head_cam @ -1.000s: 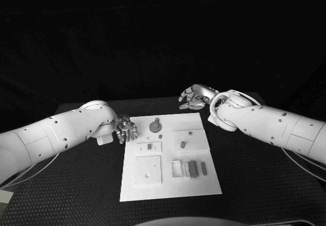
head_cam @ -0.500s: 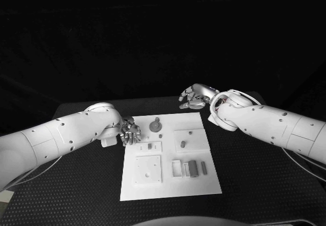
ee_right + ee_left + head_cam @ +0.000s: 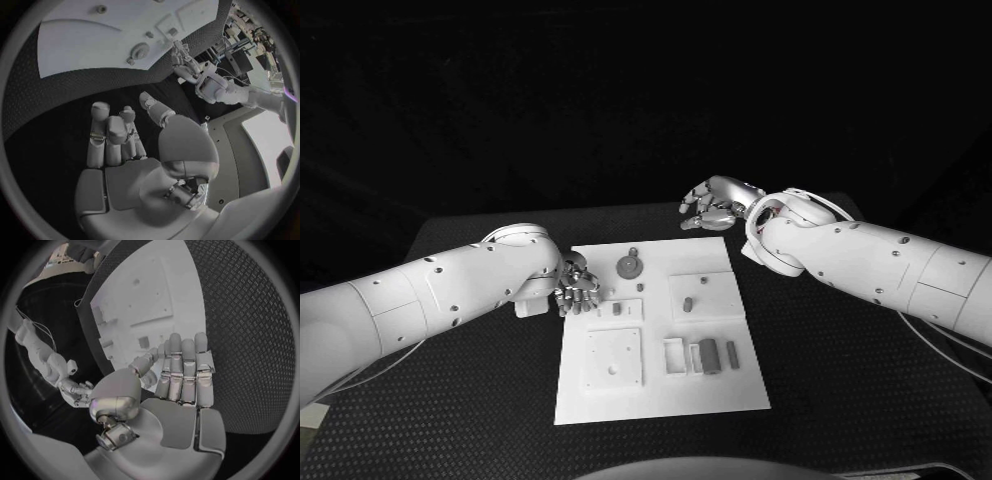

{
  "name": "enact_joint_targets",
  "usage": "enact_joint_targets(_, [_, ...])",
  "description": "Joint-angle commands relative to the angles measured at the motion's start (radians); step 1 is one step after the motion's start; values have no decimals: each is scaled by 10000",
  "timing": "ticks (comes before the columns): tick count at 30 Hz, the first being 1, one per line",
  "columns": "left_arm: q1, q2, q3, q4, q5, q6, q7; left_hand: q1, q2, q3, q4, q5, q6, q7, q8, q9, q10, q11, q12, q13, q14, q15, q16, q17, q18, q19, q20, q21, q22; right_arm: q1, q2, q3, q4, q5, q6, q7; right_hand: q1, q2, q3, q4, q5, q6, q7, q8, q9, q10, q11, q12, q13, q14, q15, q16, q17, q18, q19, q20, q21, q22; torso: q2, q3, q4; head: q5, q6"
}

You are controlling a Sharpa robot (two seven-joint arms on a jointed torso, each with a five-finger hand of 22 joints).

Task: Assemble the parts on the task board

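— Head view, nearest first: what sits by the robot?
— The white task board (image 3: pixel 661 390) on the black textured table (image 3: pixel 848 370). Grey parts stand in it: upright blocks (image 3: pixel 710 357) in a slotted holder near its right edge, and farther off a round disc (image 3: pixel 630 266).
— And the left hand (image 3: pixel 577 287)?
— Over the board's left edge, fingers (image 3: pixel 184 365) straight, close side by side, holding nothing; the disc lies to its right and farther off.
— The right hand (image 3: pixel 715 205)?
— Past the board's far right corner, above bare table, fingers (image 3: pixel 103 130) loosely curled, empty. Beyond it, black backdrop.
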Motion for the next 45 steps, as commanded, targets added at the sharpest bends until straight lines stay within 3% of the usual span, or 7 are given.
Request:
enact_joint_targets(1, [-22, 12, -15, 54, -312, -120, -98, 21, 99, 85, -5, 12, 179, -77, 20, 15, 38, -2, 43, 0, 70, 11, 60, -15, -24, 52, -21, 70, 234, 0, -3, 2, 14, -29, 95, 46, -92, -18, -3, 60, 8, 76, 128, -18, -16, 1, 28, 35, -16, 25, 34, -57, 11, 289, 30, -69, -47, 163, 2, -3, 13, -5, -14])
enact_joint_targets(17, [-235, 157, -39, 7, -409, -357, -78, 12, 74, 100, -14, -29, 176, -73, 9, 20, 32, 1, 43, -1, 64, 10, 62, -20, -34, 45, -22, 80, 234, -4, 1, 1, -1, -22, 89, 53, -106, -14, -6, 70, 8, 75, 128, -17, -17, 1, 28, 37, -18, 25, 34, -58, 11, 290, 30, -68, -48, 163, 6, -9, -10, -4, -52])
enact_joint_targets(35, [-249, 225, -49, -9, -409, -20, -144, 14, 72, 118, -23, -37, 189, -74, 4, 34, 62, -10, 72, 9, 87, -1, 83, -27, -33, 71, -38, 120, 240, -6, -31, 1, 23, -20, 88, 59, -116, -12, -7, 78, 8, 73, 128, -17, -18, 0, 28, 39, -21, 24, 34, -59, 10, 290, 30, -68, -50, 162, 3, 16, -11, 10, -68])
enact_joint_targets(45, [-264, 203, -148, 37, -402, 129, -143, 1, 64, 110, -30, -47, 181, -70, -10, 34, 72, -16, 86, 14, 96, -5, 96, -28, -37, 77, -42, 138, 242, -6, -41, 1, 24, -20, 90, 57, -120, -10, -6, 80, 8, 73, 127, -17, -18, -1, 28, 40, -22, 23, 34, -60, 10, 290, 29, -68, -51, 162, 6, 6, 5, -19, -83])
